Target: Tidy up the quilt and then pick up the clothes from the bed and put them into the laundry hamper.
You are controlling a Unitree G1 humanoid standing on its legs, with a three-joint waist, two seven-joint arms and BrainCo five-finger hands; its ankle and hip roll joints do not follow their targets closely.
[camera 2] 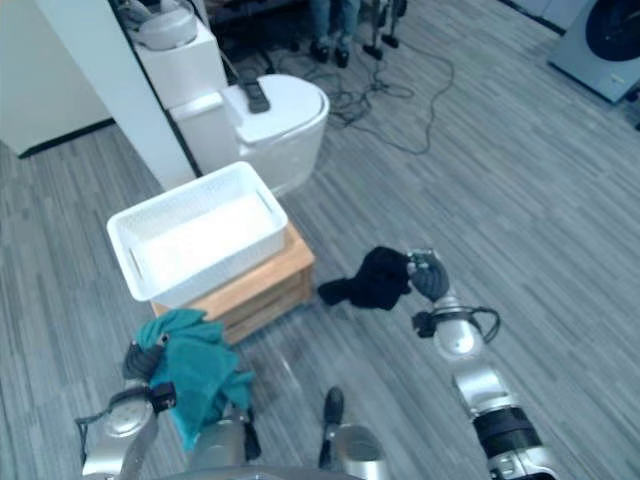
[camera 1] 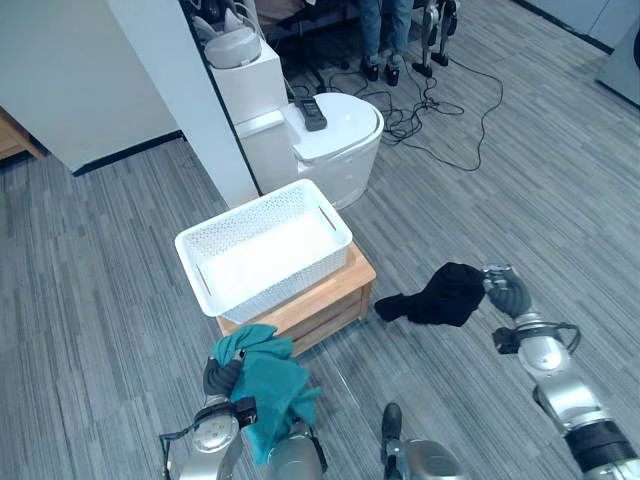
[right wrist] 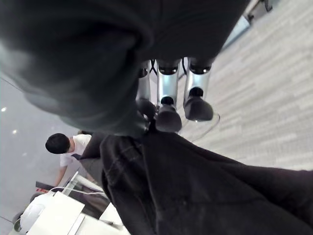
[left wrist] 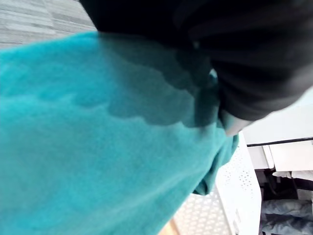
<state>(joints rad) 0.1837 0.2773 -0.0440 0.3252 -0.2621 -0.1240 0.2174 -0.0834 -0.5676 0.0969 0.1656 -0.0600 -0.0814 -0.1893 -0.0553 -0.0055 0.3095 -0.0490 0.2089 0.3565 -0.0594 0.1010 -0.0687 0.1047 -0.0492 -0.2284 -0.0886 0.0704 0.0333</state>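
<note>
**Clothes in both hands, hamper just ahead**

Hamper first: the white perforated plastic laundry basket (camera 1: 265,255) sits empty on a low wooden crate (camera 1: 325,297), directly in front of the robot and a little to its left. The left hand (camera 1: 222,378) is low and just short of the crate's near edge, fingers curled into a bunched teal fleece garment (camera 1: 268,385) that hangs down from the grip. The right hand (camera 1: 505,291) is out to the right, well apart from the basket, clamped on a black garment (camera 1: 445,293) that trails toward the crate's right corner without clearly touching it.

The left hand is plainly the nearer one: the basket's long axis runs across its line of reach, so the teal piece likely needs only a lift forward over the near rim. The black piece would have to travel leftward over the short end.
</note>
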